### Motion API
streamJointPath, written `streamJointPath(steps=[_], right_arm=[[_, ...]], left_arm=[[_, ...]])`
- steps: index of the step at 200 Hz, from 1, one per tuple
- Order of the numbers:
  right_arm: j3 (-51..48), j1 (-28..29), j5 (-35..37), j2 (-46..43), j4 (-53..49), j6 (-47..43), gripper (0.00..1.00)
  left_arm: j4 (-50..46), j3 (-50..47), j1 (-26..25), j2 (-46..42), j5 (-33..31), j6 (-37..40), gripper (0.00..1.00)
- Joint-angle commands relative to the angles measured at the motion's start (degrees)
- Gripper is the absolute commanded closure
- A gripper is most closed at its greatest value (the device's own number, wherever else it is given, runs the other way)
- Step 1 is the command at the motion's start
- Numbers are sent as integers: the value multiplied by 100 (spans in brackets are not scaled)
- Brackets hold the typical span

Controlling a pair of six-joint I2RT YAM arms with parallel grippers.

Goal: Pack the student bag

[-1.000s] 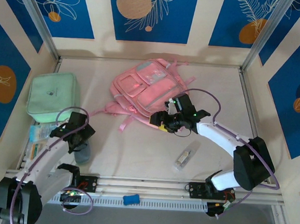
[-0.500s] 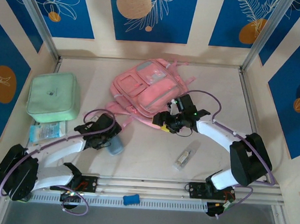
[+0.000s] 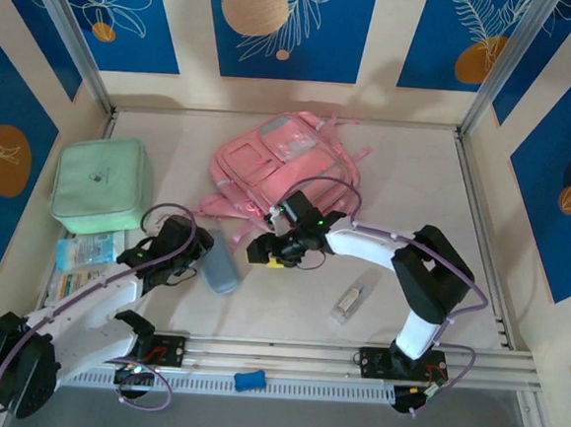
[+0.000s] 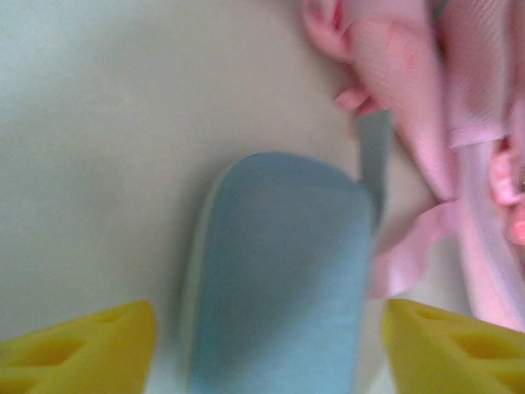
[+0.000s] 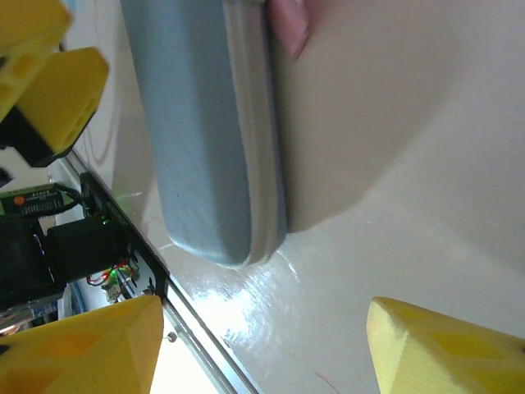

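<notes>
The student bag (image 3: 281, 164) is a pink backpack lying flat at the back middle of the table, and its straps (image 4: 410, 123) trail toward me. A blue-grey oblong case (image 3: 223, 267) lies just in front of the straps. My left gripper (image 3: 198, 250) stands open astride the case (image 4: 279, 279), its yellow fingertips (image 4: 90, 349) on either side with slim gaps. My right gripper (image 3: 263, 252) hovers open just right of the case (image 5: 197, 131), nothing between its fingers (image 5: 447, 349).
A mint-green square soft case (image 3: 102, 185) sits at the left, with a small packet (image 3: 89, 252) in front of it. A clear slim item (image 3: 352, 299) lies at front right. The metal rail (image 3: 284, 355) borders the near edge.
The left arm swung right and forward, bringing the blue-grey case from the front left to beside the bag's straps. The right gripper moved left from the bag's lower edge toward the case.
</notes>
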Motion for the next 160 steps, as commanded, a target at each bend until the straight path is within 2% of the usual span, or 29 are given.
streamJointPath(steps=[1,50,104,138,153,160], right_arm=[[326,210,-205,387,270,177,34],[863,523,-149,1016,267,238,34],[1257,583,-422,1507,249,461,34],[1307,597,-478,1476,330,525,46],[1330,582,-529,1509,348,575,60],[1334,586,-560,1500,386,607,62]], left_arm=[[364,-197,206,141,816,455,41],[1216,-807,352,377,1234,420,66],[1699,-1048,354,747,1414,348,79],[1824,-1102,354,750,1509,290,80],[1758,-1093,354,660,1493,302,80],[1712,-1101,353,629,1477,314,80]])
